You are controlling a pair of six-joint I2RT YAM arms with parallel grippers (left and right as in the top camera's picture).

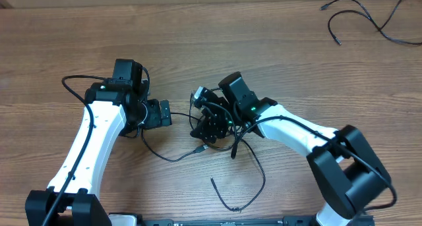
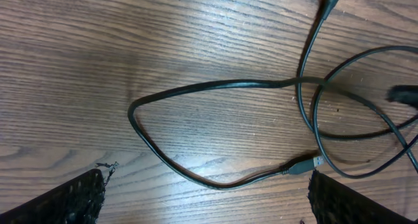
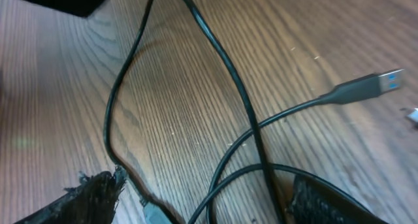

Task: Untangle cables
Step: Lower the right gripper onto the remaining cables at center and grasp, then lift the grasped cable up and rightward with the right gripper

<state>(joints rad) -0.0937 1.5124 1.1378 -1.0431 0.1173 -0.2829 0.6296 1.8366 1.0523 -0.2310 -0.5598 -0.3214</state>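
Several thin black cables (image 1: 173,159) lie crossed in the middle of the wooden table. My left gripper (image 1: 160,114) hangs open just left of them. In its wrist view its fingers (image 2: 65,201) stand wide apart with bare wood between them. A cable loop (image 2: 215,85) and a silver-tipped plug (image 2: 308,164) lie just ahead. My right gripper (image 1: 208,128) is open and low over the tangle. Two crossing cables (image 3: 261,168) run between its fingers (image 3: 85,198), not pinched. A grey plug with a blue tip (image 3: 366,87) lies further out.
Another black cable (image 1: 359,15) lies loose at the far right corner of the table. One long strand (image 1: 264,176) curls toward the front edge between the two arm bases. The thick black cables on the white arms arc beside each wrist.
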